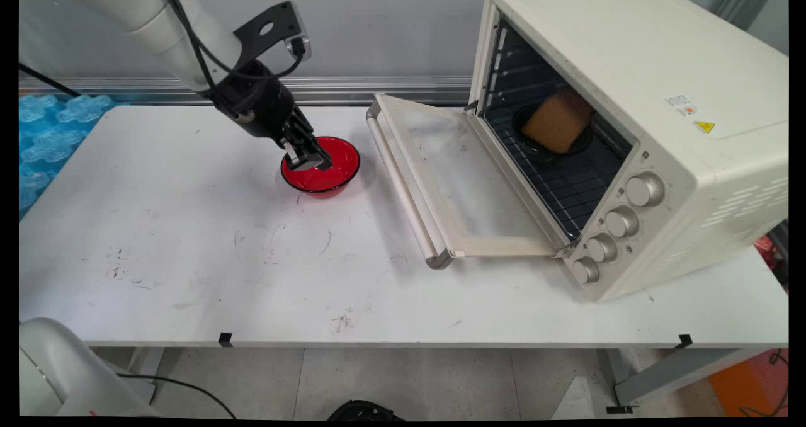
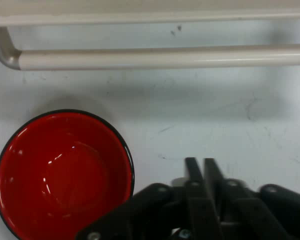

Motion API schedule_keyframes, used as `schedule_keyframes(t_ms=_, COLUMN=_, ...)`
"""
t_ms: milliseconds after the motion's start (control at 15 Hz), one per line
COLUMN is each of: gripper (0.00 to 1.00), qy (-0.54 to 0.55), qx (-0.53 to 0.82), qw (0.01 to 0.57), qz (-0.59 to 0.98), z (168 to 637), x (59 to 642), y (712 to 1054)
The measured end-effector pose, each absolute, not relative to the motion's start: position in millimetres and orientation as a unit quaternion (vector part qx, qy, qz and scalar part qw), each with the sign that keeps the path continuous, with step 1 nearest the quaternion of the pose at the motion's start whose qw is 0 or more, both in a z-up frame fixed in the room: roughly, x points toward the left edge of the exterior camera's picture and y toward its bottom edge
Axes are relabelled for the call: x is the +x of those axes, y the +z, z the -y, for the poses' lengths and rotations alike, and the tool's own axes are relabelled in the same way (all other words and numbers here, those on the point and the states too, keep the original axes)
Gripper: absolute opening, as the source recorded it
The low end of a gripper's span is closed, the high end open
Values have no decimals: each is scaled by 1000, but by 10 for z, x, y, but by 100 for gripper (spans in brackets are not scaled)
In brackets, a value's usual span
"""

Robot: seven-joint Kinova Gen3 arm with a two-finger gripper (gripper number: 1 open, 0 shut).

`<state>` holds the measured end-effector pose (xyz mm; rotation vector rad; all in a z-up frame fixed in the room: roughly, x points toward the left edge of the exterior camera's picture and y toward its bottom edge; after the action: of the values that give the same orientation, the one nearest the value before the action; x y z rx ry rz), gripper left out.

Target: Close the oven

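Gripper: the gripper (image 2: 200,167) is hanging just beside the red bowl (image 1: 327,165), fingers pressed together and holding nothing.
Bowl: sitting near the table's (image 1: 189,257) far edge, apart from the oven door (image 1: 453,181).
Oven: the door is lying open; bread (image 1: 557,125) is resting inside.
Room: the table's near half is offering wide space.

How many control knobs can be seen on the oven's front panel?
4: the knobs sit in a column on the oven front panel, top, second, third, bottom.
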<state>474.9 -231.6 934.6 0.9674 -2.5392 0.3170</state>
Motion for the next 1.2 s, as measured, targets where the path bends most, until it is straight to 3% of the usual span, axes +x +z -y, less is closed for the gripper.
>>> schedule_keyframes(t_ms=1200, gripper=0, qy=132, qx=358, qw=287, qz=879, z=2223, x=4954, y=8268)
